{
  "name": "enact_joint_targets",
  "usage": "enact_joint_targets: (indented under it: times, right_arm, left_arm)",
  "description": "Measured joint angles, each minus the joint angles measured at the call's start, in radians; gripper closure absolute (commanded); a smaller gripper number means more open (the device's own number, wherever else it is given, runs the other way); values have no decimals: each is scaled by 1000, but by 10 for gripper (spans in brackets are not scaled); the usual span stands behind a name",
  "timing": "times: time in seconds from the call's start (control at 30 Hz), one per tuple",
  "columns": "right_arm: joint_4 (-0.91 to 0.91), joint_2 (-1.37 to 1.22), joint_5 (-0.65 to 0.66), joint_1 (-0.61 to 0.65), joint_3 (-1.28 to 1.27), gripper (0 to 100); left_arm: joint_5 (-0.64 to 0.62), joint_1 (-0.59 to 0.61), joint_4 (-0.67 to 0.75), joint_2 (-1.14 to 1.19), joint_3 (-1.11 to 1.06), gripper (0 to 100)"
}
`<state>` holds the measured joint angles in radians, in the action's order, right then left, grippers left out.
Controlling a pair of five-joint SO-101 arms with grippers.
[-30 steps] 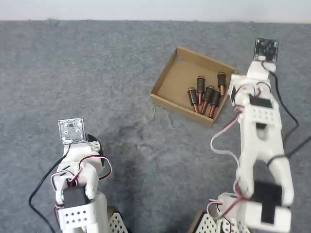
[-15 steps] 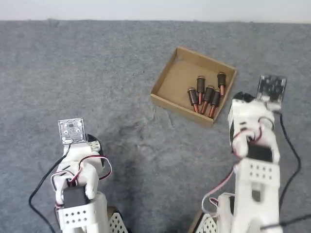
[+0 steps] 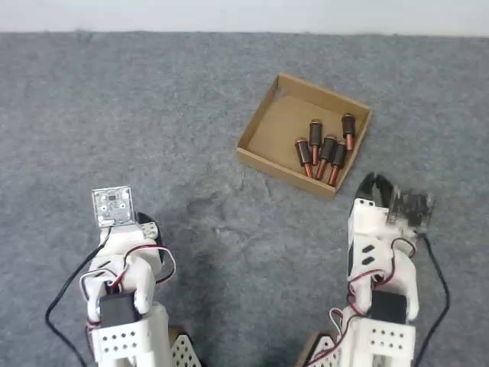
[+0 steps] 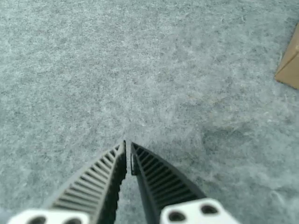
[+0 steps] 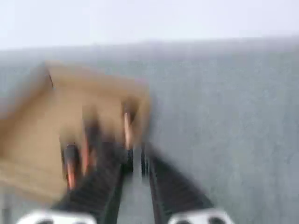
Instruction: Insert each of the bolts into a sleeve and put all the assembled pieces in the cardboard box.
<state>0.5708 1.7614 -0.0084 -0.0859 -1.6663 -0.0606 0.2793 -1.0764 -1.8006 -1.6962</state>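
Note:
The cardboard box [image 3: 276, 126] sits right of centre on the grey carpet. Inside it, against its right wall, lie several assembled bolt-and-sleeve pieces [image 3: 326, 153], dark sleeves with copper ends. My right gripper [image 3: 374, 185] is shut and empty, just in front of the box's near right corner. The blurred right wrist view looks past its fingertips [image 5: 135, 156] at the box [image 5: 37, 116] and the pieces [image 5: 70, 161]. My left gripper [image 4: 127, 145] is shut on nothing, low over bare carpet at the near left, far from the box, whose corner [image 4: 290, 65] shows at the edge.
Grey carpet [image 3: 153, 115] covers the table, with no loose bolts or sleeves on it. Both arm bases stand at the near edge. A pale wall runs along the far side.
My right arm has pulled back from beside the box's right wall toward the near edge, folding up. The left arm has stayed still.

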Motion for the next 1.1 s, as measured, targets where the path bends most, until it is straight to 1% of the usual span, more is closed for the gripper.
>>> enact_joint_targets:
  times: [0.3,0.37,0.47,0.6,0.83,1.1]
  right_arm:
    - [433,31,0,124,2,992]
    - [528,31,0,146,2,992]
    - [591,31,2,132,2,992]
    - [701,31,2,133,2,992]
    - [735,31,2,133,2,992]
    - [735,31,2,135,2,992]
  left_arm:
    - [2,0,-15,0,0,989]
    - [2,0,-38,0,0,989]
    - [2,0,-71,0,0,989]
    - [-2,38,-91,0,0,989]
    - [23,68,-178,0,0,989]
    - [21,69,-181,0,0,989]
